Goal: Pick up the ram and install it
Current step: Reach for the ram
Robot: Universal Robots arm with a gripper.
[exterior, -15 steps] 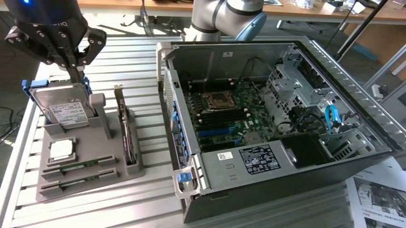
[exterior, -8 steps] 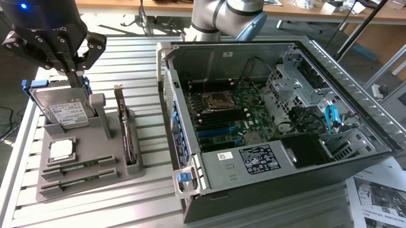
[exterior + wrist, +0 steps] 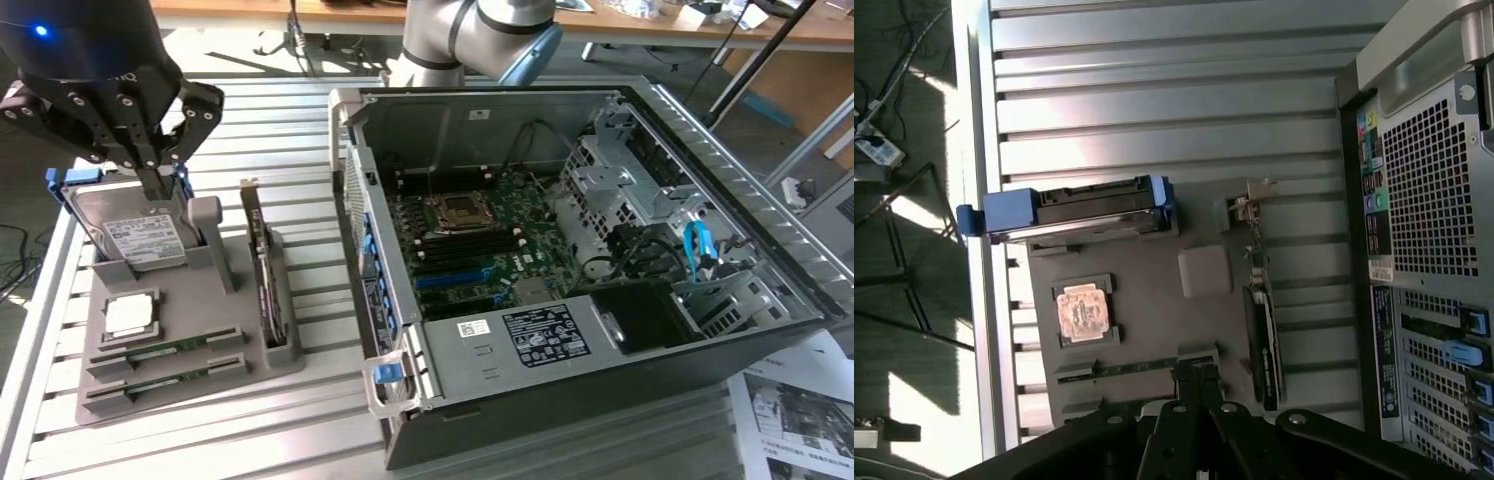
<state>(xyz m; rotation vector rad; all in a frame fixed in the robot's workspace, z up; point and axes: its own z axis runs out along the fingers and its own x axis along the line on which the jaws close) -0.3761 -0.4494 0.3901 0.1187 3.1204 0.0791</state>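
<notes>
The hand [image 3: 158, 182] is closed with nothing between its fingers, and it hangs over the drive [image 3: 134, 238] at the 12 o'clock end of the grey holder [image 3: 254, 365] in the exterior view. The ram [image 3: 171, 351] sits on its edge in a slot at the 6 o'clock end of this holder, well apart from the hand, just past the chip [image 3: 130, 314]. The open case [image 3: 441, 110] stands on the surface [image 3: 314, 425] at 3 o'clock from the holder.
</notes>
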